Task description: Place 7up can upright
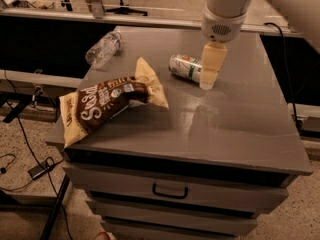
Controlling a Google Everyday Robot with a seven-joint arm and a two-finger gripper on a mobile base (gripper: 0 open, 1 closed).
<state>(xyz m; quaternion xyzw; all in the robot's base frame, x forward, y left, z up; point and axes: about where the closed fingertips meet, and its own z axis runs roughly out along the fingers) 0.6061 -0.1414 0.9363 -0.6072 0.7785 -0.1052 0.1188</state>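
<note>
**7up can on its side, gripper near it**

7up can (184,66) lies on its side, far-centre of the grey cabinet top (245,129). Gripper (207,83) hangs pointing down at the can's right end, overlapping it in view; contact unclear, and I can't tell if it's open or closed. Brown snack bag (111,103) sits near-left of the can, clear water bottle (103,49) lies far-left. Drawer handle (170,191) below.

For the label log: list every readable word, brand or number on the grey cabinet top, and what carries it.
"Sea" (seemingly): large white script on the crumpled brown-and-cream snack bag; rest and small print unreadable.
Silver-white 7up can, lying down: green markings too blurred to read.
Clear plastic water bottle: label unreadable.
Pale gripper, hanging at the can's right end: no text.
</note>
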